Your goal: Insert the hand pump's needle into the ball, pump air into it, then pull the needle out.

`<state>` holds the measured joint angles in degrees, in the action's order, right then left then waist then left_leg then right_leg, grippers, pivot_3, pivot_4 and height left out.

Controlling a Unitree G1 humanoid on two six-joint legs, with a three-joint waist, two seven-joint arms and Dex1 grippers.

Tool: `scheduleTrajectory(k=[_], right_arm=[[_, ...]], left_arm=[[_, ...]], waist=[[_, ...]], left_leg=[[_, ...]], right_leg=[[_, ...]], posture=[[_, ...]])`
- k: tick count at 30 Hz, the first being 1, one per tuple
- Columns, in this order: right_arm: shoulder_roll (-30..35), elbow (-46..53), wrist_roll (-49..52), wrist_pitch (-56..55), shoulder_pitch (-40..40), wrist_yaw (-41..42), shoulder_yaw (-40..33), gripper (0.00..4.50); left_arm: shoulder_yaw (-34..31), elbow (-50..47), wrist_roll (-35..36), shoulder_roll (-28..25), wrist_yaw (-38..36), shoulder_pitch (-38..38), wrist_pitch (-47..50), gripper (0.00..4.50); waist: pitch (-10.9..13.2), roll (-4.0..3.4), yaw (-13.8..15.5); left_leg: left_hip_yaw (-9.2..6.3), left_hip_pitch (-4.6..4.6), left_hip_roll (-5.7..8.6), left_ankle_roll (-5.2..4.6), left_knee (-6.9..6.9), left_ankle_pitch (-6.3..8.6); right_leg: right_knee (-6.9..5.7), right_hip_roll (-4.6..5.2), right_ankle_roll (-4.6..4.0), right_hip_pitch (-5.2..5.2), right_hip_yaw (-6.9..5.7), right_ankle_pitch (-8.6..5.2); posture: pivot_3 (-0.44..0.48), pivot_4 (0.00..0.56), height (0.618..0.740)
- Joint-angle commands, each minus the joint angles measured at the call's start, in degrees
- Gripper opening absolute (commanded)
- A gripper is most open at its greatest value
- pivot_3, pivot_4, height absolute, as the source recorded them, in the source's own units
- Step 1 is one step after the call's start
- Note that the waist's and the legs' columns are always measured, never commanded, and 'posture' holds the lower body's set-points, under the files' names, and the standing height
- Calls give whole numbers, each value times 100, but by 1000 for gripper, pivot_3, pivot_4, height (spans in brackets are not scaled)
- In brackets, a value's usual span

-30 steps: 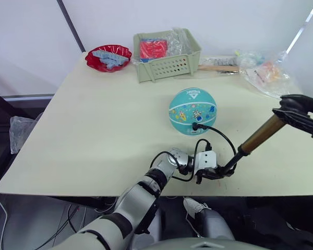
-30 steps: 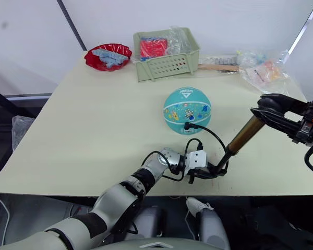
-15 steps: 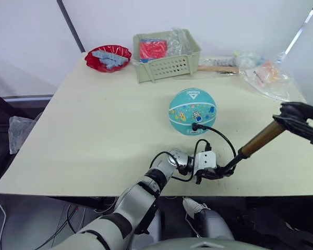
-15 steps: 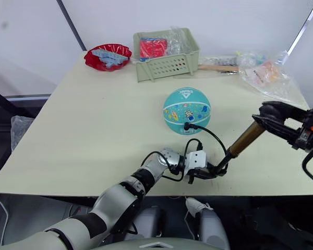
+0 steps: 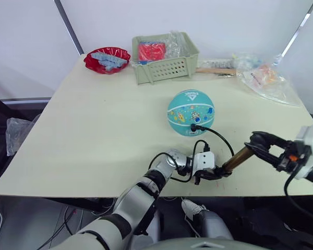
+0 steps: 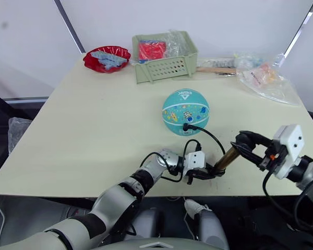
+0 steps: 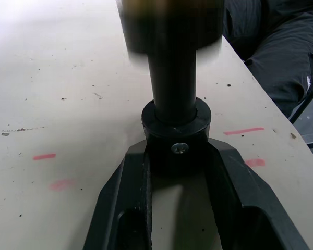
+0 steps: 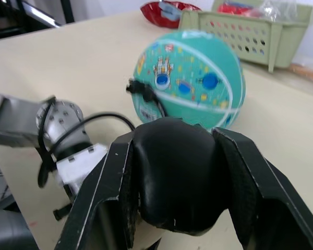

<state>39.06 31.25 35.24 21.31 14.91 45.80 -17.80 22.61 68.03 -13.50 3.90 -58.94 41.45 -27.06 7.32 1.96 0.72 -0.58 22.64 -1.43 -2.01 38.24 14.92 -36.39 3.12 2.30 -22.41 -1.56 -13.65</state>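
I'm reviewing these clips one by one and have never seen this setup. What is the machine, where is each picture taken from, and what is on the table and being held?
It is a humanoid robot with two arms, each ending in a two-fingered black gripper. Two pictures come from cameras in its head, looking down over a table. The other two come from cameras on its wrists, looking along the fingers.

The left gripper clamps the black base of a hand pump near the table's front edge. The right gripper is closed around the pump's black handle. A thin black hose runs from the pump to the teal ball, where the needle fitting sits against it.

At the far side are a red bowl, a green basket and some plastic bags.
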Motion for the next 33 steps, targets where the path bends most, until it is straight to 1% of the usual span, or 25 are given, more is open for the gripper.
scheduleTrajectory(k=[1, 6, 12, 14, 17, 20, 22, 26, 29, 33], right_arm=[[-100, -191, -324, -19, 244, 109, 624, 1651], [-58, -25, -190, 35, 144, 87, 408, 1651], [290, 313, 597, 447, -226, 48, -422, 1651], [415, 396, 1073, 648, -457, -6, -753, 1651], [726, 403, 1489, 943, -752, -5, -1163, 1651], [1081, 323, 1863, 1232, -1011, -1, -1582, 1651], [1296, 267, 2144, 1426, -1195, -36, -1840, 1651], [1729, 119, 2750, 1845, -1571, -98, -2323, 1651], [1950, 16, 3206, 2121, -1838, -222, -2569, 1651], [2105, -25, 3412, 2370, -1954, -298, -2703, 1651]], left_arm=[[195, 421, -313, -129, -9, -231, 277, 1047], [196, 420, -316, -145, -25, -225, 273, 1047], [198, 422, -316, -153, -44, -222, 271, 1047], [197, 425, -312, -155, -52, -223, 270, 1047], [206, 426, -315, -155, -70, -233, 265, 1047], [201, 429, -313, -158, -68, -229, 271, 1047], [195, 432, -311, -162, -61, -223, 275, 1047], [189, 439, -310, -171, -46, -223, 280, 1047], [186, 441, -307, -169, -41, -232, 281, 1047], [185, 439, -304, -167, -46, -242, 280, 1047]], waist=[[-3, -7, -1], [-8, -14, 2], [9, -32, 9], [16, -41, 16], [48, -69, 15], [59, -63, 18], [71, -75, 15], [80, -64, 18], [85, -61, 18], [88, -56, 20]], left_leg=[[0, 0, 0, 0, 0, 0], [-3, -2, -1, 0, -1, 0], [1, 7, 1, 0, 0, 0], [0, 15, 4, 0, 0, 0], [6, 25, 10, 0, -1, 0], [4, 26, 12, 0, 0, 0], [6, 27, 13, 0, 1, 0], [6, 26, 13, 0, 2, 0], [10, 27, 13, -1, 3, 0], [8, 28, 12, -1, 3, 0]], right_leg=[[0, 1, 0, 0, 0, 0], [0, 0, -1, 0, -3, 0], [0, 4, -1, -3, 0, 0], [1, 5, -2, -8, -1, 0], [1, 8, -11, -17, 4, 7], [1, 8, -4, -18, 2, 3], [1, 11, -2, -18, 3, 3], [0, 10, -1, -17, 3, 3], [0, 13, -1, -18, 6, 4], [1, 13, -4, -17, 5, 5]], posture=[[0, 150, 738], [0, 150, 738], [0, 150, 738], [0, 150, 738], [0, 150, 738], [0, 150, 738], [0, 150, 738], [0, 150, 738], [0, 150, 738], [0, 150, 738]])
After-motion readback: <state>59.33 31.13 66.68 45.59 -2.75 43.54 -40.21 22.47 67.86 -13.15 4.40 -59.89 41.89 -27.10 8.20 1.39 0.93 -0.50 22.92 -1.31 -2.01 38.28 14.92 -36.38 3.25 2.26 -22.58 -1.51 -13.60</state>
